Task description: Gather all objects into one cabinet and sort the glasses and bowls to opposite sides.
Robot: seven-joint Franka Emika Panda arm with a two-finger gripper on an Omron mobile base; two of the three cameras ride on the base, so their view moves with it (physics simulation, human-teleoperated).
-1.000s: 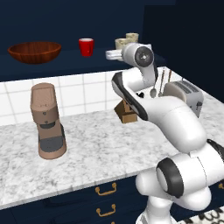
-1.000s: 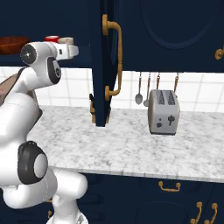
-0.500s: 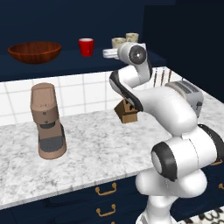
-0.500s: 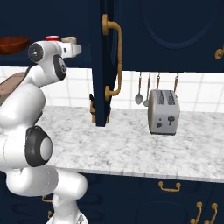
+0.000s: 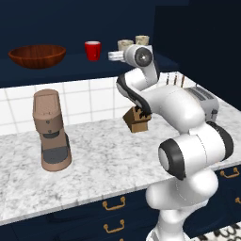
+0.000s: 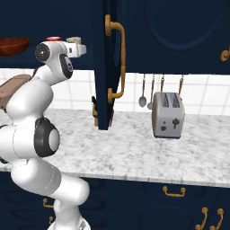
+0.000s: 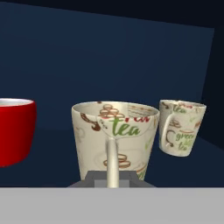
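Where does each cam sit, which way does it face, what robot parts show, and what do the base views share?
Left base view: behind the arm's left, facing forward-down at counter and open cabinet shelf; arm rises lower right toward the cream cups.
Right base view: behind the arm's right, facing counter, toaster and open cabinet door; arm rises lower left.
Hand view: on the hand, looking into the cabinet at a cream tea cup, a second behind, red cup beside; gripper shut at the near cup's handle.
Shared: wooden bowl, red cup, toaster.
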